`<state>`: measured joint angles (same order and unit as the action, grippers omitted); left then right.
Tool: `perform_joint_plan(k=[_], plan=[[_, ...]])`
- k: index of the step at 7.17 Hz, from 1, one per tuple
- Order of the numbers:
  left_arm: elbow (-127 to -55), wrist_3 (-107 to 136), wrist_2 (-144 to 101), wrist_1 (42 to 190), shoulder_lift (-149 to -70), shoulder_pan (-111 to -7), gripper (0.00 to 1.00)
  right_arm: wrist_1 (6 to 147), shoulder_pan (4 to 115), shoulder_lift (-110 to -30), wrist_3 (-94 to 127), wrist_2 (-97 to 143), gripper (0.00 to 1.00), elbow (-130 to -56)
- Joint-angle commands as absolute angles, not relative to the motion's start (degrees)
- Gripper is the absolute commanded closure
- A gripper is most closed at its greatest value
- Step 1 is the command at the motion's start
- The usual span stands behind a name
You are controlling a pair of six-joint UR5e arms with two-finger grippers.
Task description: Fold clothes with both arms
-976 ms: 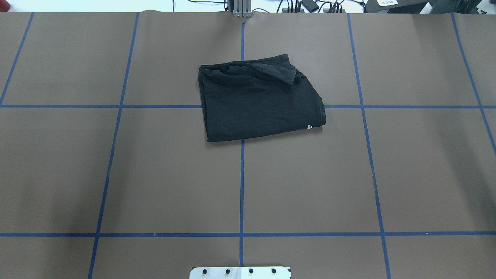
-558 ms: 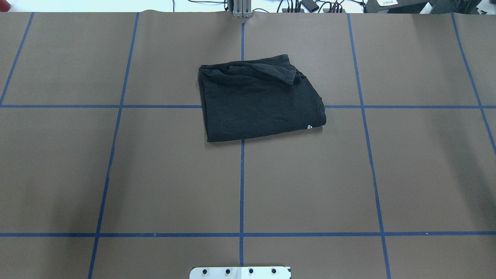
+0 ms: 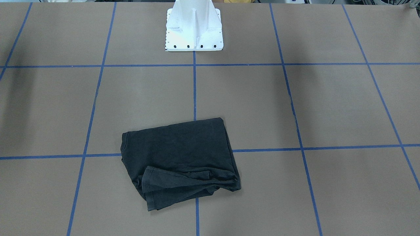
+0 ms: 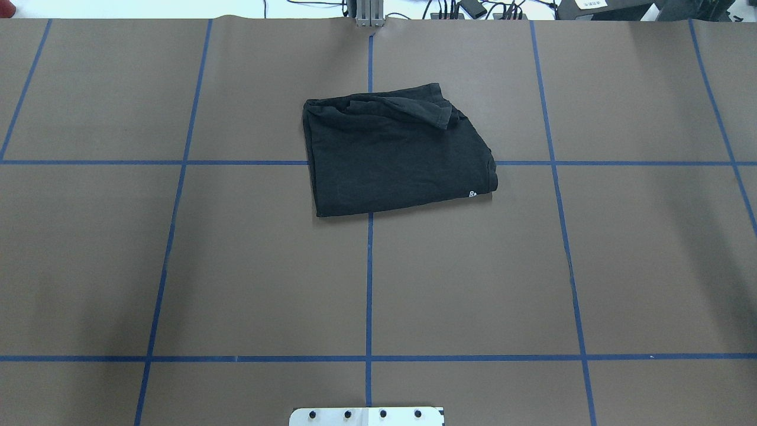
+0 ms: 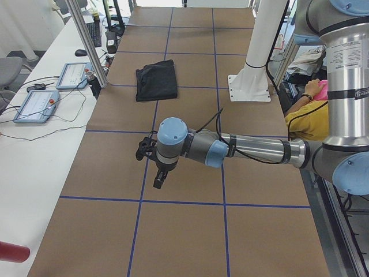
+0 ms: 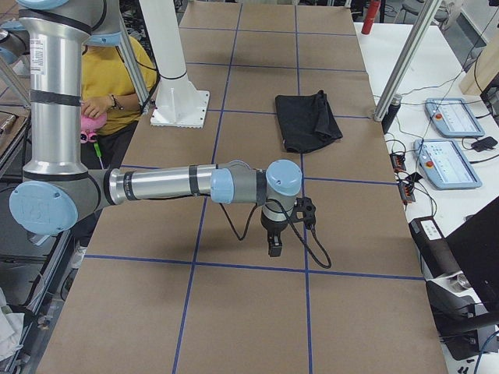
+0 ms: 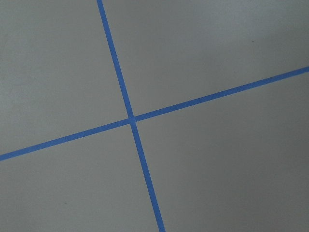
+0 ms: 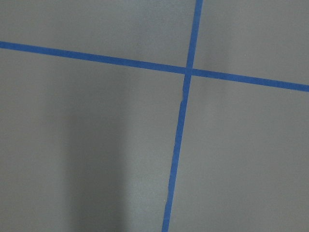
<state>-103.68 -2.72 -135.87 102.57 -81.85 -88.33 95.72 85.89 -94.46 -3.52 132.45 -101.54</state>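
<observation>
The black T-shirt (image 4: 396,154) lies folded into a rough rectangle on the brown table, just beyond the centre, with a sleeve flopped over its far edge. A small white mark (image 4: 472,193) shows at its near right corner. It also shows in the front-facing view (image 3: 180,157), the left view (image 5: 155,81) and the right view (image 6: 308,121). The left gripper (image 5: 159,179) hangs over the table far from the shirt, and I cannot tell whether it is open or shut. The right gripper (image 6: 274,248) hangs likewise at the other end, and I cannot tell its state either. Both wrist views show only tape lines.
The white bolted stand (image 3: 194,26) sits at the robot's edge of the table. Blue tape lines (image 4: 369,284) grid the brown surface. Tablets (image 6: 448,117) and cables lie on the side bench. A person in yellow (image 6: 117,78) sits behind the robot.
</observation>
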Motion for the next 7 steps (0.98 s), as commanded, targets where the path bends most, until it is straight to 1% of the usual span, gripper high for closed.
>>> perform_joint_plan(k=[1, 7], plan=[[-104.41, -2.72, -135.88, 102.57, -81.65, -88.33, 0.00, 95.71, 85.87, -94.39, -3.52, 132.45, 0.00, -101.25], [-105.56, -2.64, -135.79, 102.39, -81.65, -88.33, 0.00, 95.71, 85.96, -94.57, -3.43, 133.15, 0.00, -101.25]])
